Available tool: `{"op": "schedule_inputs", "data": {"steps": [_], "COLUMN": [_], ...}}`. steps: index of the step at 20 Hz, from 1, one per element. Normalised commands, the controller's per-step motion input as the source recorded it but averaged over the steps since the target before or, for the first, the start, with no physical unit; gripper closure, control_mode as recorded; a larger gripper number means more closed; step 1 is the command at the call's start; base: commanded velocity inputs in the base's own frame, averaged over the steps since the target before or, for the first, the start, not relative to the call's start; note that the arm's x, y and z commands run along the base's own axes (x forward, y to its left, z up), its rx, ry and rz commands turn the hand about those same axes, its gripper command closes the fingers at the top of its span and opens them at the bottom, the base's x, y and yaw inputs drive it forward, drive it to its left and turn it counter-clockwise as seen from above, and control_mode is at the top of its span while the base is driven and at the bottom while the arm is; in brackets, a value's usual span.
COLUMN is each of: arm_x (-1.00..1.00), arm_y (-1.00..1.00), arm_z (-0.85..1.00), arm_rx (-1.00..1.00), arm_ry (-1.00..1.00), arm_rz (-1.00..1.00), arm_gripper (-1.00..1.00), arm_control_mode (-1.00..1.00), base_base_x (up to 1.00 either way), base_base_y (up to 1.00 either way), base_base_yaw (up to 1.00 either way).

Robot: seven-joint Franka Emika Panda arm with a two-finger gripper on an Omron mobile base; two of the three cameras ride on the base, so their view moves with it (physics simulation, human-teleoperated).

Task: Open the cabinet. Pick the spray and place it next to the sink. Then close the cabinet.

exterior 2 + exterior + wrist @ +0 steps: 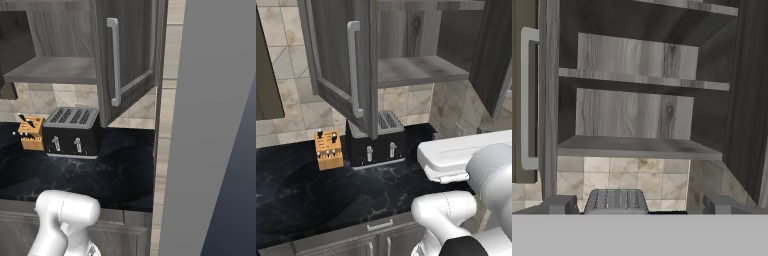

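The cabinet (421, 70) stands open, both dark grey doors swung out. Its left door (341, 60) with the long silver bar handle (354, 70) hangs out over the counter, and the right door (130, 55) juts forward in the right base view. In the hand view the cabinet's bottom board (637, 147) and the shelf above it (642, 80) look bare. My gripper (640, 205) is open, its fingertips (559, 204) far apart, facing the cabinet from below the bottom board with nothing between them. The spray and the sink are out of view.
A black toaster (376, 142) sits on the black marbled counter (316, 195) under the cabinet, with an orange knife block (328, 149) to its left. Low cabinets (381, 240) run below the counter's front edge. A tall grey panel (215, 125) blocks the right side.
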Motion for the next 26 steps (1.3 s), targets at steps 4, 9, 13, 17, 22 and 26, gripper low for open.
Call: {"op": "schedule_inputs", "data": {"steps": [4, 9, 13, 17, 22, 26], "arm_x": [0.21, 0.03, 0.00, 0.17, 0.36, 0.37], "arm_y": [0.44, 0.47, 0.48, 0.43, 0.38, 0.21], "arm_z": [0.00, 0.00, 0.00, -0.01, -0.07, -0.27], "arm_rx": [-0.12, -0.06, -0.03, -0.04, -0.05, 0.00], "arm_ry": [-0.07, -0.01, 0.00, 0.00, 0.00, 0.00], "arm_rz": [-0.13, -0.23, -0.28, -0.29, -0.26, -0.16], "arm_gripper": [-1.00, -1.00, -1.00, -1.00, -1.00, -1.00], "arm_control_mode": [-1.00, -1.00, -1.00, -1.00, -1.00, -1.00], "base_base_x": [0.00, 0.00, 0.00, 0.00, 0.00, 0.00], "base_base_y": [0.00, 0.00, 0.00, 0.00, 0.00, 0.00], "base_base_yaw": [0.00, 0.00, 0.00, 0.00, 0.00, 0.00]}}
